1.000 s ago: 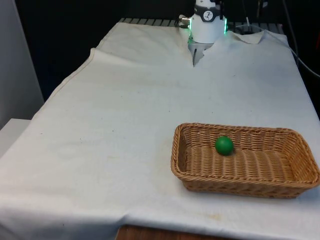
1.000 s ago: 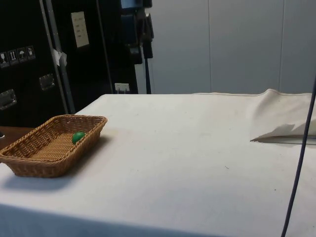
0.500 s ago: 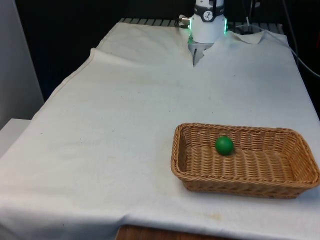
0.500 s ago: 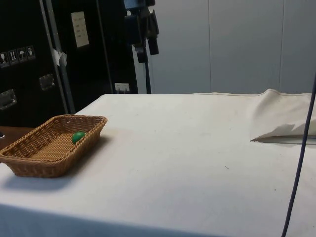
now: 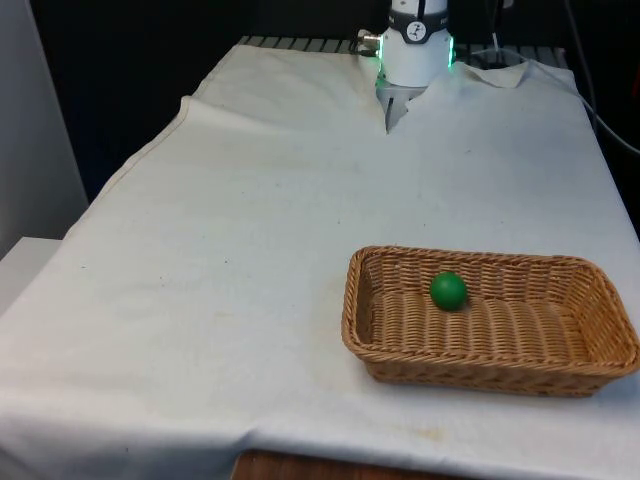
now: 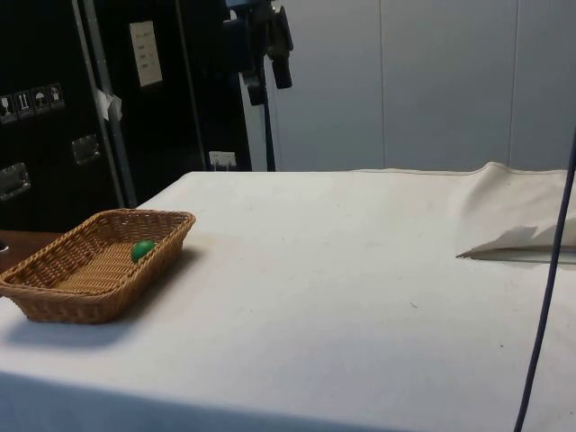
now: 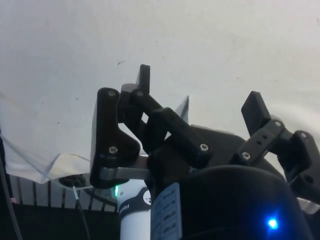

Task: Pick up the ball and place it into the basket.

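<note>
green ball (image 5: 448, 290) in wicker basket (image 5: 490, 362), tool (image 7: 197, 92) spread wide, high above

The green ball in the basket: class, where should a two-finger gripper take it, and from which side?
Grip the green ball across its widest middle, coming straight down from above. It is round, and the wicker basket walls probably block a sideways approach.

You get even, soft overhead light on the white cloth (image 5: 250, 250) — bright, no glare. The basket (image 6: 99, 270) throws a faint shadow toward the side camera. The curtains behind go near black, and the gripper (image 7: 200, 107) reads as a dark silhouette — slightly soft.
</note>
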Robot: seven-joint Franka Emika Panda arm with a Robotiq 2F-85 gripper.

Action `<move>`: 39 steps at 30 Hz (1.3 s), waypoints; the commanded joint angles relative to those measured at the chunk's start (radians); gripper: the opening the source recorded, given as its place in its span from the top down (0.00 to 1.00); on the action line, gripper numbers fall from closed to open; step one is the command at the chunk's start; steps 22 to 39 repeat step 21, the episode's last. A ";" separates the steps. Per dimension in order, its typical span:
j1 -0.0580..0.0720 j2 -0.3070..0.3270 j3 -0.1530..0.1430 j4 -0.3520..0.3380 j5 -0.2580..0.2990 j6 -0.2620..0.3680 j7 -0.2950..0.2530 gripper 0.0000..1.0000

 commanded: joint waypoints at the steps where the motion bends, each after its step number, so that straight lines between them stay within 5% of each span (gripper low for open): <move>1: -0.001 -0.005 0.001 0.003 -0.009 -0.010 0.016 0.00; 12: 0.000 -0.013 0.001 -0.009 -0.002 -0.001 0.046 0.00; 20: -0.001 -0.035 0.002 -0.041 -0.012 0.078 0.064 0.00; 39: 0.000 -0.025 0.001 -0.032 -0.003 0.064 0.055 0.00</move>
